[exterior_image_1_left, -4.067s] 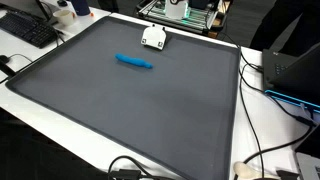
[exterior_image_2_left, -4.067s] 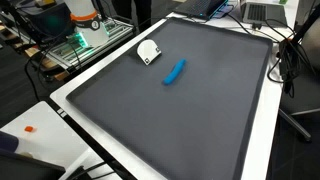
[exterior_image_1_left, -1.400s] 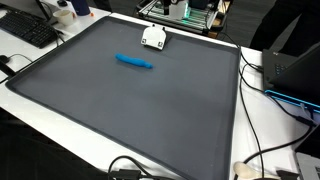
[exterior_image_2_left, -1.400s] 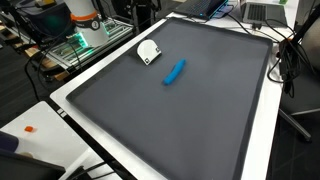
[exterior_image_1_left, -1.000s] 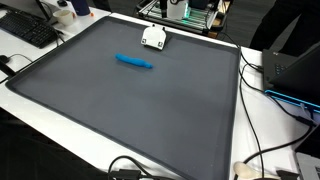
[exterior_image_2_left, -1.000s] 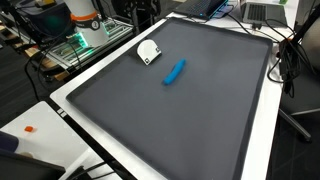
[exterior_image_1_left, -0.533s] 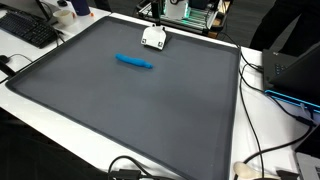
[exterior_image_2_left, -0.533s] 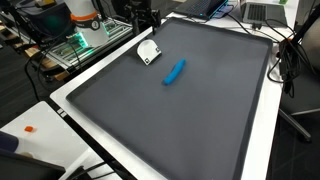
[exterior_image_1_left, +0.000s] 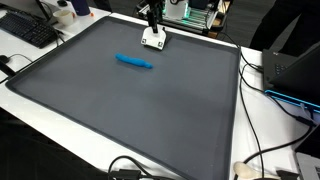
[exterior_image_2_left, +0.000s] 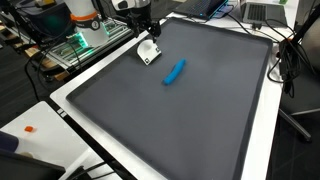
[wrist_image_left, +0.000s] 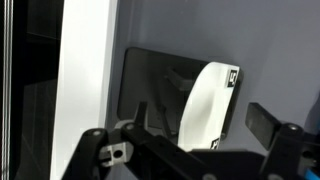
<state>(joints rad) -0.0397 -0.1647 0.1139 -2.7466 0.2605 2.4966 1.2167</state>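
Hovers with gripper (exterior_image_2_left: 146, 33) spread wide and empty, directly over white dispenser (wrist_image_left: 208, 100) at mat (exterior_image_2_left: 180, 125) edge, long axis crosswise to jaws, blue marker (exterior_image_2_left: 175, 72) well apart.

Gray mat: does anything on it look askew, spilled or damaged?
Nothing stands out. The white-and-black object sits at the edge of the mat below the open gripper; the blue pen lies flat, apart from it.
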